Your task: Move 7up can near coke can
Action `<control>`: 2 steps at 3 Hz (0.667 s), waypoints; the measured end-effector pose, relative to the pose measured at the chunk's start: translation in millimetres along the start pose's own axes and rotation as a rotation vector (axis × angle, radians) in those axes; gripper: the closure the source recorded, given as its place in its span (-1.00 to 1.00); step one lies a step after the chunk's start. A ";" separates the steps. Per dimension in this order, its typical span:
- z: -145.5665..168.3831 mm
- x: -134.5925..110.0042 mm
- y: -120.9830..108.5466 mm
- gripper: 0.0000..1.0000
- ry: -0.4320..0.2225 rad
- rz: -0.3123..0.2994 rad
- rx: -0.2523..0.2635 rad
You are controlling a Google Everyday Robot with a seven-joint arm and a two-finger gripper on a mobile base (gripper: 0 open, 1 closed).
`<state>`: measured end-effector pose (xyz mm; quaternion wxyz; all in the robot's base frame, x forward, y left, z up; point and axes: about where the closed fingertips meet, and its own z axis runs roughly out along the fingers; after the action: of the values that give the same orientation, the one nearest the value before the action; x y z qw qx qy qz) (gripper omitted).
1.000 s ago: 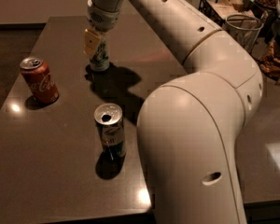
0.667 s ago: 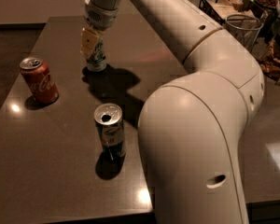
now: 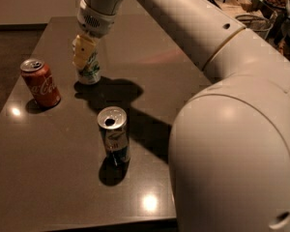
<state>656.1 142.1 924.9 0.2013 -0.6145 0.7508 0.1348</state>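
The 7up can (image 3: 89, 70), white with green markings, stands upright on the dark table (image 3: 48, 168) in the middle-left. My gripper (image 3: 85, 52) comes down from above and its yellowish fingers (image 3: 81, 53) are closed around the can's upper part, hiding its top. The coke can (image 3: 40, 82), red with white script and a silver top, stands upright to the left of the 7up can, about a can's width apart.
A slimmer silver-and-blue can (image 3: 114, 135) stands upright nearer the front of the table, left of centre. My large white arm (image 3: 232, 129) covers the right side. A wire basket (image 3: 229, 1) and glassware (image 3: 256, 25) sit at the back right.
My gripper has carried the 7up can a little to the left, toward the coke can. The other two cans have not moved.
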 end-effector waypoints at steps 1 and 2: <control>10.1 -0.8 36.5 1.00 -0.019 -0.049 -0.046; 13.9 -6.0 62.9 0.63 -0.028 -0.104 -0.061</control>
<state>597.6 166.7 912.6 0.1996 -0.6567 0.7105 0.1555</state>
